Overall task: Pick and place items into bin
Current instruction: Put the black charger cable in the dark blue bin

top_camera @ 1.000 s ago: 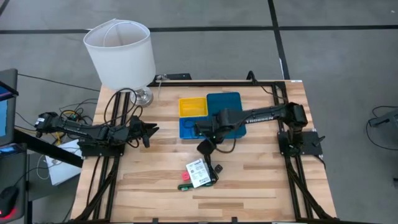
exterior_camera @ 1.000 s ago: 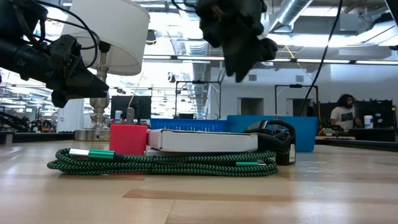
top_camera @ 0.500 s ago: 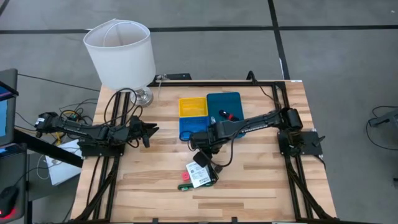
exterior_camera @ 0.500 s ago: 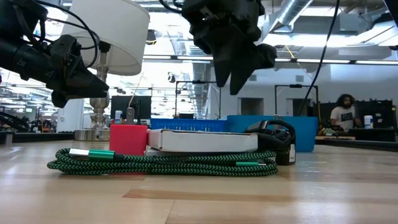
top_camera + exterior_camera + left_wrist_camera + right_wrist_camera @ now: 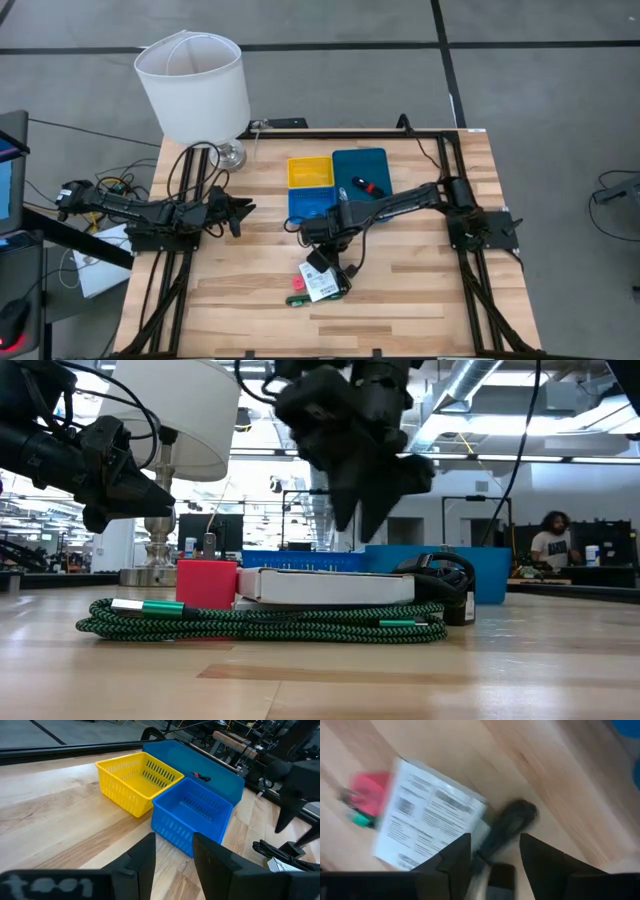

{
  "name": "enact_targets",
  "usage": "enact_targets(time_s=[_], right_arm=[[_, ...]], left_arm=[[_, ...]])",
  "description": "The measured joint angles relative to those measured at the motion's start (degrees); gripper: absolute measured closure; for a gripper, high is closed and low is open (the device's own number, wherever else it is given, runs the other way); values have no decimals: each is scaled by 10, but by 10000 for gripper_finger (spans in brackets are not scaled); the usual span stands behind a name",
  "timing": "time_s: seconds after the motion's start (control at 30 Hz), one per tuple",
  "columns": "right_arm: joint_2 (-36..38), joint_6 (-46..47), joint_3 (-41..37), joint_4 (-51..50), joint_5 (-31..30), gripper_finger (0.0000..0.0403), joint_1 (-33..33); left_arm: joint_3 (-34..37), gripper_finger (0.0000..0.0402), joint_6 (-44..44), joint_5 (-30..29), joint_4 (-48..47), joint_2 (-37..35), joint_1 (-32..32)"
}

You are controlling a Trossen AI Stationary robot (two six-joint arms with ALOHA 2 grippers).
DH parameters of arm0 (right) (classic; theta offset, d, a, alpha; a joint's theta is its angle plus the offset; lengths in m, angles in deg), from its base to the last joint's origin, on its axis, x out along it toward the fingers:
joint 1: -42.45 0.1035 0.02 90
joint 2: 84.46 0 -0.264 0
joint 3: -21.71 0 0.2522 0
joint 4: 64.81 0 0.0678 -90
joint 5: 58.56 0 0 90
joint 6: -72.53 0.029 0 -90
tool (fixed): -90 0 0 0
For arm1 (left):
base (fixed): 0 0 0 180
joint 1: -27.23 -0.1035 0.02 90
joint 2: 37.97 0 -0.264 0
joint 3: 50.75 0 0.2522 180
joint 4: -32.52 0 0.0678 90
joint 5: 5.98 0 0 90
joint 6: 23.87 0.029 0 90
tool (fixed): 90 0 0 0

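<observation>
High view: right claw (image 5: pixel 314 246) open, empty, reaching down over white packet (image 5: pixel 320 279); left claw (image 5: pixel 244 210) parted, empty.

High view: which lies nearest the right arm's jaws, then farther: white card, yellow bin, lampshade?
From the right gripper:
1. White card, just below it, toward the table's front.
2. Yellow bin, behind it, mid-table.
3. Lampshade, far back-left corner.

Evenly lit from overhead, soft shadows on the pale wooden desk (image 5: pixel 400 290). Backlit in the low view by glaring ceiling strip lights (image 5: pixel 560 457), arms in silhouette. Heavily motion-blurred at the right wrist; white printed card (image 5: pixel 427 817) smeared.
</observation>
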Motion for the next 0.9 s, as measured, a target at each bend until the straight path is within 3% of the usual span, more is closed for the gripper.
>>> enact_targets(time_s=[0.9], right_arm=[[-40, -1, 0, 2, 4, 239, -2]], left_arm=[[0, 286, 0, 0, -3, 0, 0]])
